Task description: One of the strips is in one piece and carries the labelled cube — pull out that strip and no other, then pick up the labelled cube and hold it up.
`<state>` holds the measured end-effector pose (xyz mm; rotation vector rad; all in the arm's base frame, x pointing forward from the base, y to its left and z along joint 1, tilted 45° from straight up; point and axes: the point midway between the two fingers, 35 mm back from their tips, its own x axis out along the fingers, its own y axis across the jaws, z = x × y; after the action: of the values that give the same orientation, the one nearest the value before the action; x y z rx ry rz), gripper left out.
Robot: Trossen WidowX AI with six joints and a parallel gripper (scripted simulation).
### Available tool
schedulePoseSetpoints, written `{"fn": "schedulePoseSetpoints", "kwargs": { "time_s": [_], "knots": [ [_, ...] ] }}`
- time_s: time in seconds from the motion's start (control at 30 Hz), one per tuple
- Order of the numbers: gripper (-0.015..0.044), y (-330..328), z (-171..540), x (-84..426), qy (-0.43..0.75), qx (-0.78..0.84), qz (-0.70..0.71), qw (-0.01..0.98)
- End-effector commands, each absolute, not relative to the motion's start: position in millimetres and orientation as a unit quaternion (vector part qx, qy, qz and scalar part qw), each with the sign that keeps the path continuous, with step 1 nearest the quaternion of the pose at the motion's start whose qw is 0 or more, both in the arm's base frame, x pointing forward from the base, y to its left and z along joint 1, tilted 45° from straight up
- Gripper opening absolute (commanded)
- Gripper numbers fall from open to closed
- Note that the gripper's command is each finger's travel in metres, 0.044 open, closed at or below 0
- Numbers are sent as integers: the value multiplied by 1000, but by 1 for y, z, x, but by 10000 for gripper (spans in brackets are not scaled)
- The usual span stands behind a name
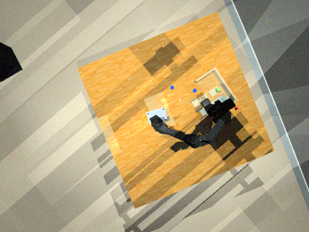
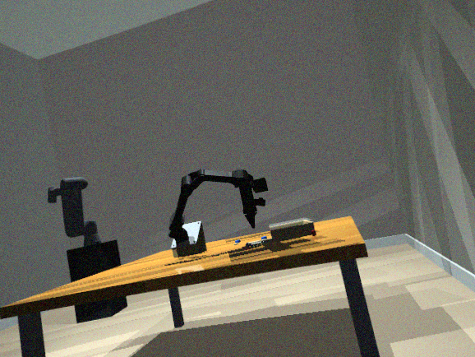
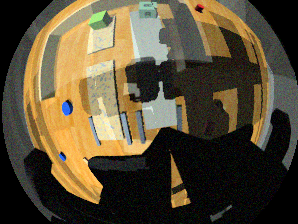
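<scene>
A: See the gripper (image 1: 217,109) (image 2: 253,225) (image 3: 165,131)? Wide or narrow?

B: Narrow, tips tog., nothing pinched; pointing down above the counter (image 1: 120,93) (image 2: 329,230) (image 3: 77,65), off the surface; nearer the RH edge than the LH one, top view.

A: And the labelled cube (image 1: 224,98) (image 3: 147,10)?

B: Teal, w/ dark marking; sitting on far end of the pale strip (image 1: 203,111) (image 3: 160,112), inside the fence (image 1: 225,85) (image 2: 288,230) (image 3: 48,75), near the RH edge; not lifted.

A: Any break in that strip?

B: Can't see one; partly in shadow, tho; near end lying betw. short grey bars (image 3: 141,127).

A: Other strip?

B: Cream, speckled (image 1: 195,102) (image 3: 107,125); split, w/ a gap before the far piece (image 1: 213,92) (image 3: 101,46); green cube (image 1: 218,89) (image 3: 99,20) on that piece.

A: Anything else about?

B: Two blue discs, one (image 1: 194,90) (image 2: 264,238) (image 3: 67,107) near the fence, the other (image 1: 171,87) (image 2: 237,241) (image 3: 62,156) farther from the RH edge; also a small red thing (image 1: 237,108) (image 2: 313,233) (image 3: 200,8), just outside the fence, by the RH edge; well apart from the top corner.
</scene>
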<state>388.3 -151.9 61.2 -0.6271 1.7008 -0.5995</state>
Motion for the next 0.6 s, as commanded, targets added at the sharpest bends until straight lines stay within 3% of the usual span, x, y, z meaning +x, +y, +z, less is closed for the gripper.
{"fn": "schedulePoseSetpoints", "kwargs": {
  "time_s": [0.0,0.57],
  "knots": [
    [0,-158,56,387,729,-266,-255,576],
    [0,-178,37,383,729,-266,-255,576]
  ]
}}
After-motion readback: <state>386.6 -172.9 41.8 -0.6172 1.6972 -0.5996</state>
